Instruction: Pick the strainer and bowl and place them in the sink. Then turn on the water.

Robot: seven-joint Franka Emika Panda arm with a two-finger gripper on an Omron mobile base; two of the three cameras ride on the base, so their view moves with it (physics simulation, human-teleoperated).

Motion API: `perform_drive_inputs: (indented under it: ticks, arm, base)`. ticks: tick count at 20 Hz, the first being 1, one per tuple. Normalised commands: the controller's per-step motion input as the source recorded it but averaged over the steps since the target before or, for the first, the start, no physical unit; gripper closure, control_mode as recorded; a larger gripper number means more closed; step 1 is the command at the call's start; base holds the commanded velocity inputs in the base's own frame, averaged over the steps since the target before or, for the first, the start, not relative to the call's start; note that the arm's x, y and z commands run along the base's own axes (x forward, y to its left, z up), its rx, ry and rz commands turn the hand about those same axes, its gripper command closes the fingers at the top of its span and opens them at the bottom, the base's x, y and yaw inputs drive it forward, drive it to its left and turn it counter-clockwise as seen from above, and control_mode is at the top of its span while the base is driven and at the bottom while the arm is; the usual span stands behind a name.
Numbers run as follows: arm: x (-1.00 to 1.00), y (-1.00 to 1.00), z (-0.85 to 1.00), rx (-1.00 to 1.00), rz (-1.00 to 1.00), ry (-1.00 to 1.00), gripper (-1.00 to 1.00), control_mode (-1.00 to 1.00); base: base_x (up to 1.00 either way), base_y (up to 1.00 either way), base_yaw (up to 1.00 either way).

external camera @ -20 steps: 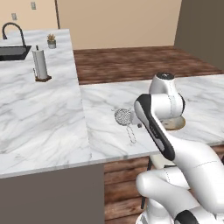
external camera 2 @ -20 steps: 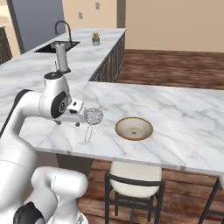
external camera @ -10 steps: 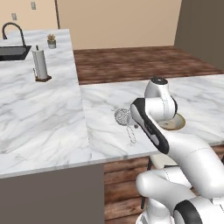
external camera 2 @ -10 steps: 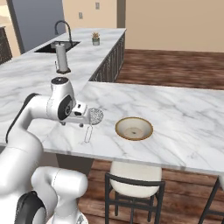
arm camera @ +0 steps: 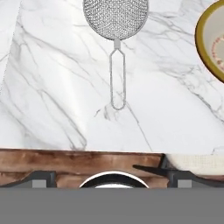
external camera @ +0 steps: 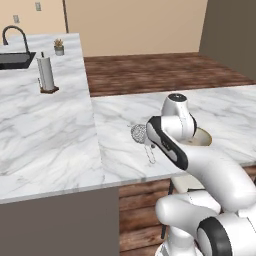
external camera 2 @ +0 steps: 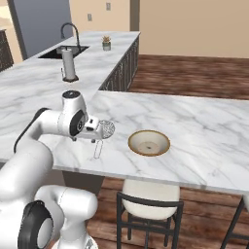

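The strainer (arm camera: 116, 17), a small silver mesh dome, lies on the marble counter with its thin wire handle (arm camera: 117, 78) pointing toward the counter's front edge. It also shows in the base views as strainer (external camera: 139, 134) and strainer (external camera 2: 106, 129). My gripper (arm camera: 111, 177) hangs open above the front edge, just short of the handle's end, with nothing between its fingertips (arm camera: 41, 177). Beside the strainer rests the tan bowl (external camera 2: 149, 142), empty and brown-rimmed; my arm half hides the bowl (external camera: 202, 137). The black sink (external camera: 12, 60) with its dark faucet (external camera: 15, 32) is far off at the back left.
A paper towel roll (external camera: 46, 74) and a small potted plant (external camera: 59, 47) stand on the long counter wing near the sink. A stool (external camera 2: 150, 194) is tucked under the counter edge below the bowl. Wood floor lies beyond the counter.
My hand has dropped and swung closer to the strainer, jaws staying wide. The strainer and the bowl have not moved.
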Motion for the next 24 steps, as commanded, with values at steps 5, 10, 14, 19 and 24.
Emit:
perform_drive_inputs:
  ticks: [5,10,14,19,24]
  arm:
    - [0.25,0.00,-0.20,0.00,0.00,0.00,-1.00,-1.00]
    - [0.26,0.00,-0.20,0.00,0.00,0.00,-1.00,-1.00]
    - [0.32,0.00,-0.19,0.00,0.00,0.00,-1.00,-1.00]
    - [0.31,0.00,-0.20,0.00,0.00,0.00,-1.00,-1.00]
    - [0.29,0.00,-0.22,0.00,0.00,0.00,-1.00,-1.00]
  base:
    - [0.00,0.00,0.00]
    - [0.00,0.00,0.00]
    - [0.00,0.00,0.00]
    - [0.00,0.00,0.00]
    - [0.00,0.00,0.00]
